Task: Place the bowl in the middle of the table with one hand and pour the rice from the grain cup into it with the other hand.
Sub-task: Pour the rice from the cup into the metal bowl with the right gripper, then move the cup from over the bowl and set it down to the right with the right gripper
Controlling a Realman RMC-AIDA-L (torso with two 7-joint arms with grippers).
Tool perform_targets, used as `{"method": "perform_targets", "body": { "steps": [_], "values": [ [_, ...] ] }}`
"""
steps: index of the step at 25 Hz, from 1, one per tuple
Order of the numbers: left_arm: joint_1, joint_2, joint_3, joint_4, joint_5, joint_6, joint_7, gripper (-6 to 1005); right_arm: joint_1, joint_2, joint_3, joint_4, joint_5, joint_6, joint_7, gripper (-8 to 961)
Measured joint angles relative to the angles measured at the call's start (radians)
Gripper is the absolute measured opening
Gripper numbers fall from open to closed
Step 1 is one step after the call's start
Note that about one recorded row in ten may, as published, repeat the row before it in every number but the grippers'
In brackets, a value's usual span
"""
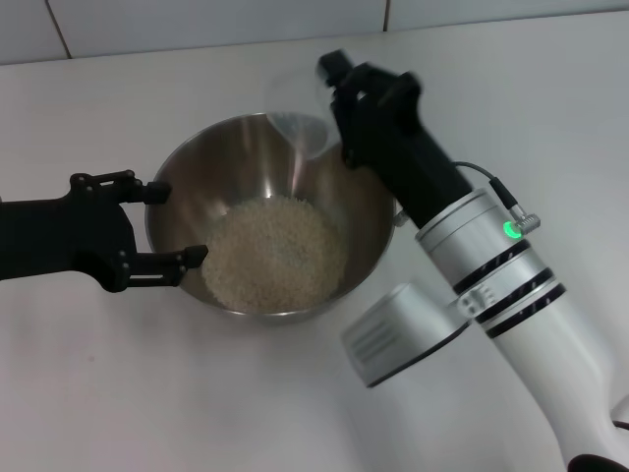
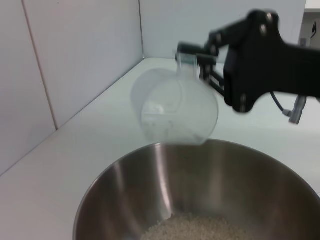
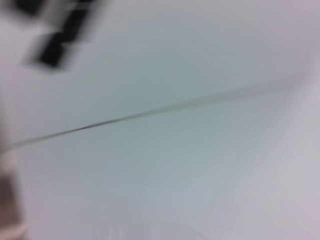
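Observation:
The steel bowl (image 1: 187, 167) stands on the white table (image 1: 118, 393) near its middle, with a mound of rice (image 1: 273, 254) inside. My left gripper (image 1: 180, 222) is open at the bowl's left rim, both fingertips reaching over that edge. My right gripper (image 1: 329, 93) is shut on the clear grain cup (image 1: 298, 110) and holds it tipped over the bowl's far rim. The cup looks empty. The left wrist view shows the bowl (image 2: 210, 175), the rice (image 2: 200, 231), the tipped cup (image 2: 175, 107) and the right gripper (image 2: 197, 57) above it.
A tiled white wall (image 1: 197, 25) runs along the table's far edge. My right arm (image 1: 491, 265) crosses the table's right side. The right wrist view shows a blurred tile wall with a grout line (image 3: 150, 112).

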Motion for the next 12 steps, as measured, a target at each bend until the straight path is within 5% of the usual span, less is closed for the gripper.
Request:
{"method": "perform_targets", "body": {
  "steps": [6,12],
  "values": [
    [0.0,-0.001,0.004,0.003,0.0,0.0,0.0,834,-0.035,-0.014,0.076,-0.007,0.045,-0.067,0.765,39],
    [-0.001,-0.002,0.006,0.009,0.0,0.0,0.0,834,0.015,-0.009,0.192,-0.282,0.044,-0.078,1.367,42]
  ]
}}
